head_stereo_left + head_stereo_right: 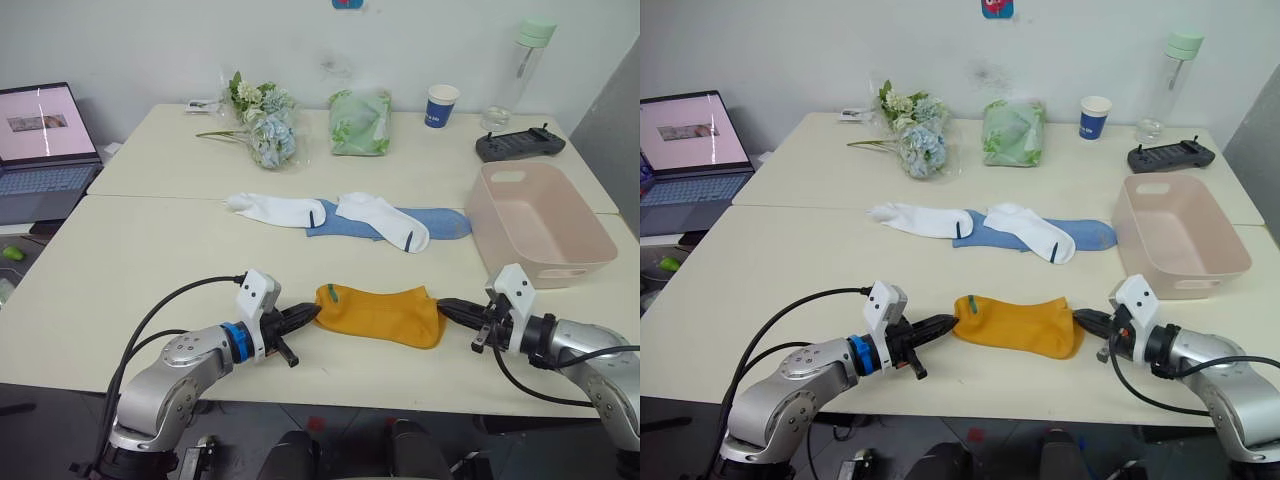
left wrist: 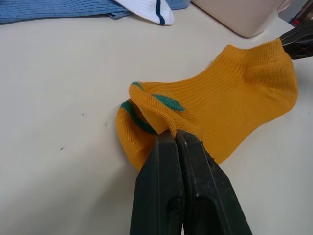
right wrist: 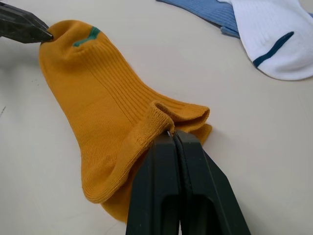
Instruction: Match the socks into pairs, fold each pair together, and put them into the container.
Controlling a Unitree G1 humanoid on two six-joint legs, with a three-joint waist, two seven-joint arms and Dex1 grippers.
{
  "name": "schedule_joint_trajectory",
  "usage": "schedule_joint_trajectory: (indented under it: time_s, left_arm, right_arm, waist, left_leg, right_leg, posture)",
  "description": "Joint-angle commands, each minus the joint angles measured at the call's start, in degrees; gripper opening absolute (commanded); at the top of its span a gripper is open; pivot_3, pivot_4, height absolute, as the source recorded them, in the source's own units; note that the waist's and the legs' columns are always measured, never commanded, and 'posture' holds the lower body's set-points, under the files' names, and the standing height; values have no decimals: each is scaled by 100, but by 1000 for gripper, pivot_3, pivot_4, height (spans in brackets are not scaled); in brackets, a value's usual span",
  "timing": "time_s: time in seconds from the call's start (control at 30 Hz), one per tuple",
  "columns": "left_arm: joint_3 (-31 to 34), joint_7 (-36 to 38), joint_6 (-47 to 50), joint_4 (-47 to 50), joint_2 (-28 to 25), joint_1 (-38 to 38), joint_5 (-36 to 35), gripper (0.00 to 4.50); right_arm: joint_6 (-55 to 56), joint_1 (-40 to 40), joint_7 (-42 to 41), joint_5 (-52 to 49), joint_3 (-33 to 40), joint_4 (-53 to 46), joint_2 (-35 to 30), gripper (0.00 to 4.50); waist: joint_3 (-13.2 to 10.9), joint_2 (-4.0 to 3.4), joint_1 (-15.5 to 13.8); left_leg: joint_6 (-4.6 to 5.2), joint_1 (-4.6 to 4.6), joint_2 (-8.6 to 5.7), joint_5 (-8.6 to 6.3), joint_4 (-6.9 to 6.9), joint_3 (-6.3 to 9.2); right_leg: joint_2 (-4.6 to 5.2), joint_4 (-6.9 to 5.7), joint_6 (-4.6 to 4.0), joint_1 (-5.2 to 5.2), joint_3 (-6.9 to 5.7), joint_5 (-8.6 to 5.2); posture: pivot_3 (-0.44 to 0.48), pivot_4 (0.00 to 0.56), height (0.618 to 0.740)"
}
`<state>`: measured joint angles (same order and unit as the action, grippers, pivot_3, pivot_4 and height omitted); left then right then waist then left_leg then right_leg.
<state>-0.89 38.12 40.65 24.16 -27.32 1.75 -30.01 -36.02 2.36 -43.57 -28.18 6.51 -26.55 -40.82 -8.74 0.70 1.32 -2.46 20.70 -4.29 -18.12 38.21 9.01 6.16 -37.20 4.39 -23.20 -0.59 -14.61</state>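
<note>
Mustard socks (image 1: pixel 382 314) lie stacked at the near table (image 1: pixel 150 260) edge; we pinch opposite ends with left gripper (image 1: pixel 312 314) and right gripper (image 1: pixel 444 307) closed. Uneven pulling could separate the layers.

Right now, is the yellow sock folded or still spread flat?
Spread flat. The yellow socks lie stretched between the left gripper, pinching one end, and the right gripper, pinching the other.
</note>
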Motion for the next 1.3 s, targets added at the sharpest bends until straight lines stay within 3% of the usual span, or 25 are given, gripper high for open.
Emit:
schedule_joint_trajectory:
  time_s: [0.03,0.27,0.33,0.43,0.57,0.73,0.77,0.8,0.9,0.97,1.07,1.3]
  left_arm:
    - [-75,56,-152,59,-85,-11,71,0]
    - [-110,60,-201,42,-118,-36,106,0]
    - [-122,47,-261,19,-153,-54,190,0]
    - [-77,76,-243,-11,-163,-55,143,548]
    - [31,82,-276,-73,-257,-69,166,1793]
    - [678,507,-274,29,-862,-273,-115,3311]
    - [827,550,-266,18,-934,-218,-211,3627]
    - [945,570,-271,-21,-973,-122,-278,3899]
    - [929,590,-346,-193,-1025,178,-196,3899]
    - [752,609,-510,-273,-1021,342,5,3930]
    - [380,568,-686,-218,-749,762,70,3349]
    - [-987,752,-1679,-696,-342,1317,1121,1189]
  right_arm:
    - [171,-32,-3,74,23,-13,-9,45]
    - [304,39,7,239,-5,89,14,45]
    - [408,48,0,299,11,175,14,434]
    - [520,92,2,358,28,290,9,1243]
    - [604,140,-35,381,154,380,-68,2640]
    - [809,351,-340,551,619,465,-622,4376]
    - [786,291,-339,503,731,459,-686,4500]
    - [777,184,-318,459,806,444,-718,4500]
    - [594,-272,-97,242,810,285,-535,4500]
    - [416,-556,109,52,727,131,-280,4105]
    - [163,-892,404,-120,227,-343,202,3233]
    - [469,-869,684,636,-1127,-307,793,727]
  waist:
    - [0,0,1]
    - [0,0,0]
    - [0,0,1]
    - [0,0,0]
    - [0,0,0]
    - [-2,-2,1]
    - [-2,-2,0]
    - [-2,-2,0]
    - [-2,-3,8]
    - [-2,-3,21]
    - [-2,-2,11]
    - [-1,-1,-2]
  left_leg:
    - [0,0,0,0,0,0]
    - [0,0,0,0,-2,0]
    - [0,-1,0,0,-2,-1]
    - [0,-1,0,0,-3,0]
    - [0,-1,0,0,-3,-1]
    - [0,-1,1,0,-7,-1]
    - [0,-1,1,0,-7,-1]
    - [0,-1,1,0,-7,-1]
    - [1,-7,1,0,-6,-5]
    - [1,-9,3,0,-7,-7]
    - [0,-4,4,0,-13,-2]
    - [-1,3,-3,1,-8,1]
  right_leg:
    - [0,0,0,0,0,0]
    - [0,0,0,0,0,0]
    - [0,0,0,0,1,0]
    - [0,0,0,0,0,0]
    - [0,1,0,0,1,0]
    - [0,3,0,-1,-1,0]
    - [0,4,0,-1,-1,-1]
    - [0,3,0,-1,-1,0]
    - [0,2,-1,3,2,0]
    - [-2,2,0,4,2,0]
    - [-2,6,-1,0,-1,0]
    - [3,13,-1,-2,-2,1]
  posture:
    - [0,150,740]
    - [0,150,740]
    - [0,150,740]
    - [0,150,740]
    - [0,150,740]
    - [0,150,740]
    - [0,150,740]
    - [0,150,740]
    - [0,150,740]
    - [0,150,740]
    - [0,150,740]
    - [0,150,740]
